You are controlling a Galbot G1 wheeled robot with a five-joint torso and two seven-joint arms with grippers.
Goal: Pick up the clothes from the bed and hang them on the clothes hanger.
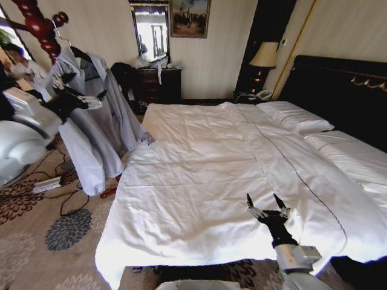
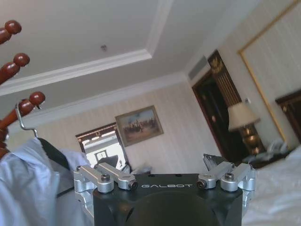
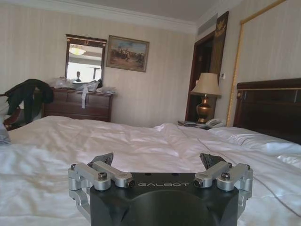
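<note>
The left hand (image 1: 91, 99) is raised at the upper left of the head view, its fingers spread apart. The right hand (image 1: 266, 206) sits low at lower right, pointing upward, fingers parted.

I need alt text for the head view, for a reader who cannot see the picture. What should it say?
A silvery-grey jacket hangs on a black hanger from a reddish wooden stand left of a wide white bed. The left gripper is raised beside the jacket; the right gripper is open over the bed's near edge.

Striped cream walls, floral carpet (image 1: 66, 232), dark dresser (image 3: 80, 104), unlit lamp (image 3: 205, 94), framed painting (image 3: 127, 53).
</note>
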